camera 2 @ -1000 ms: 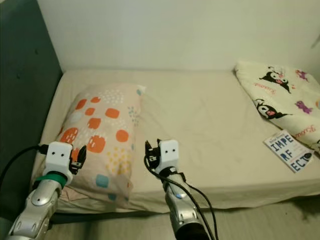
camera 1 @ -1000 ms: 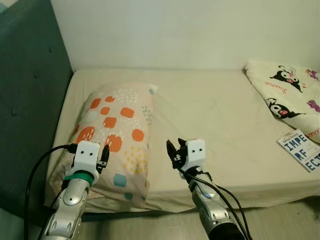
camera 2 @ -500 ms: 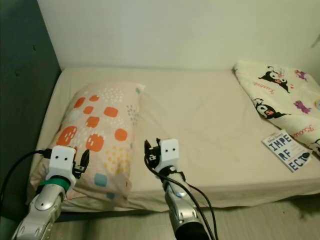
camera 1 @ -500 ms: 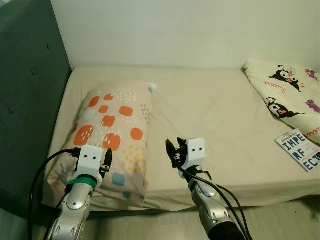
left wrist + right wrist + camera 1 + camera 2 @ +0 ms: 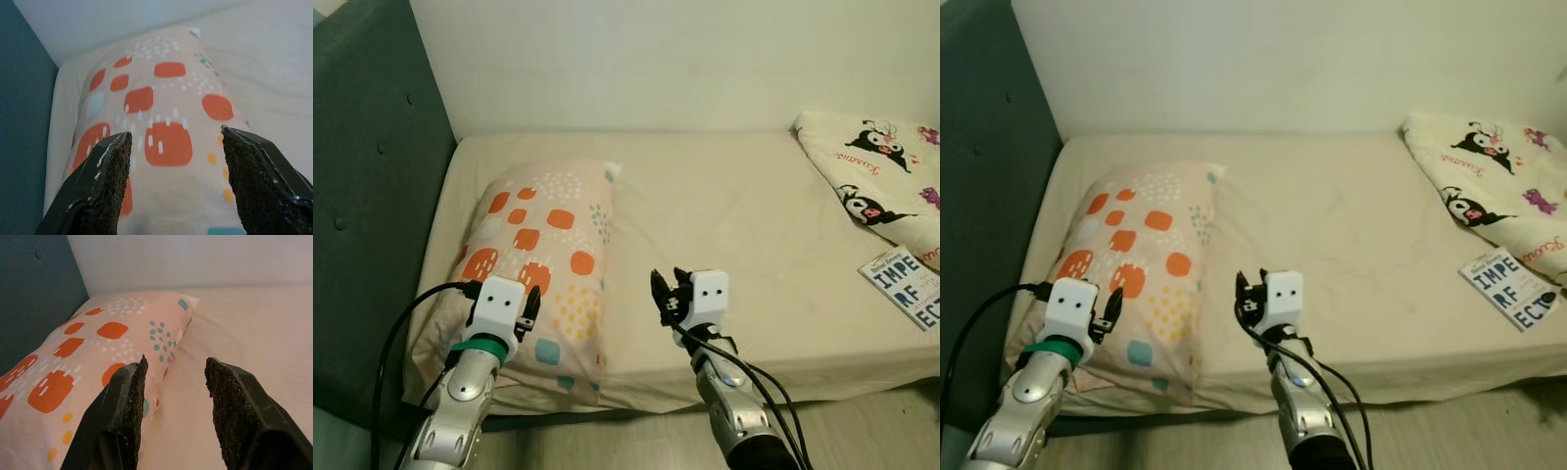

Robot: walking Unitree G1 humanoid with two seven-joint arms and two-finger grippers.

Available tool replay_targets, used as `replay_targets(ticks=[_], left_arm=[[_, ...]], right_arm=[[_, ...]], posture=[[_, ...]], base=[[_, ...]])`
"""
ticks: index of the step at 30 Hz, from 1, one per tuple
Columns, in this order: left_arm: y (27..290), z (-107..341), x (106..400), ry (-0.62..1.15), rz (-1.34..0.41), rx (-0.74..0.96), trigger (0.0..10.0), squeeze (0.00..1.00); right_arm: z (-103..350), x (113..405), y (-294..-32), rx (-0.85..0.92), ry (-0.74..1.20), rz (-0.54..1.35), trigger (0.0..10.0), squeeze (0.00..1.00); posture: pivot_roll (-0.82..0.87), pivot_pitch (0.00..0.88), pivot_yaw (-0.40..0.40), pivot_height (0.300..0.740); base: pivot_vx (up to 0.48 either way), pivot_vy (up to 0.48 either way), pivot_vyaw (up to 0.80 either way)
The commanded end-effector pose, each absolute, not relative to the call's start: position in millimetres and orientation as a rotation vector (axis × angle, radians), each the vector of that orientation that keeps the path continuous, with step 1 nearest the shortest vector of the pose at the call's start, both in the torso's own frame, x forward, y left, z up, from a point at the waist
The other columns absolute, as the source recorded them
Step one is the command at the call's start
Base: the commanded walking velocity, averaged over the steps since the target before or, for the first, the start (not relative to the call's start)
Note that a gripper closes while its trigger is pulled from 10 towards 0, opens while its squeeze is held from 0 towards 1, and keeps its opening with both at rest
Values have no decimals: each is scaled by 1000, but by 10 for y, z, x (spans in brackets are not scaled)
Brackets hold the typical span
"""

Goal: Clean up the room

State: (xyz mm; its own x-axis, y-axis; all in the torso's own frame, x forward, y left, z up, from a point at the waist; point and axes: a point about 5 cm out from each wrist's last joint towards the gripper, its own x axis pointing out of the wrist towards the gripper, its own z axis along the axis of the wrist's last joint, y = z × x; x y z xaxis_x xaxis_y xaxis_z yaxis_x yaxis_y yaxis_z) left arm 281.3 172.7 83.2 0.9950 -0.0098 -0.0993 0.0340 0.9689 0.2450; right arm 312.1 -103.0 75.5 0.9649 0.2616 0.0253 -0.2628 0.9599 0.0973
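Seen from above: a single bed with a plain beige fitted sheet (image 5: 724, 225), pushed against a white wall, with a dark teal padded headboard (image 5: 372, 196) along the robot's left. On the headboard side, a soft peach pillow printed with orange, teal and yellow patches (image 5: 538, 255), lying lengthwise with its near end hanging slightly over the mattress edge, probably the thing to be straightened. Left gripper (image 5: 525, 311) raised over the pillow's near end, black fingers (image 5: 105, 181) spread wide apart with nothing between them, the orange patches framed in the gap as if lined up for a grab. Right gripper (image 5: 668, 299) hovering over bare sheet just beside the pillow's inner edge, fingers (image 5: 129, 396) likewise parted and empty, aimed along that edge, seemingly ready to take the other side. Far off to the robot's right, a cream blanket with black cartoon figures (image 5: 876, 176) bunched at the bed's corner, and just in front of it a small white booklet with bold dark lettering (image 5: 909, 289) lying flat on the sheet, both well apart from the grippers. Tidying apparently at the reaching stage, nothing yet grasped.
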Motion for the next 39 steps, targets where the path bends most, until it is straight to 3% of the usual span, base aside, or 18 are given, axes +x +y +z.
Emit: replay_targets(ticks=[1,23,39], left_arm=[[1731,788,2781,120,-18,253,10000,0],[1693,700,2705,149,-15,256,10000,0],[1693,694,2702,154,-12,256,10000,0]], right_arm=[[682,3099,-1059,95,22,258,10000,0],[651,3083,-963,80,36,313,10000,0],[640,3069,-944,70,38,323,10000,0]], posture=[[199,25,5,736],[215,20,-16,736],[214,28,-12,736]], base=[[0,0,0],[0,0,0],[0,-471,0]])
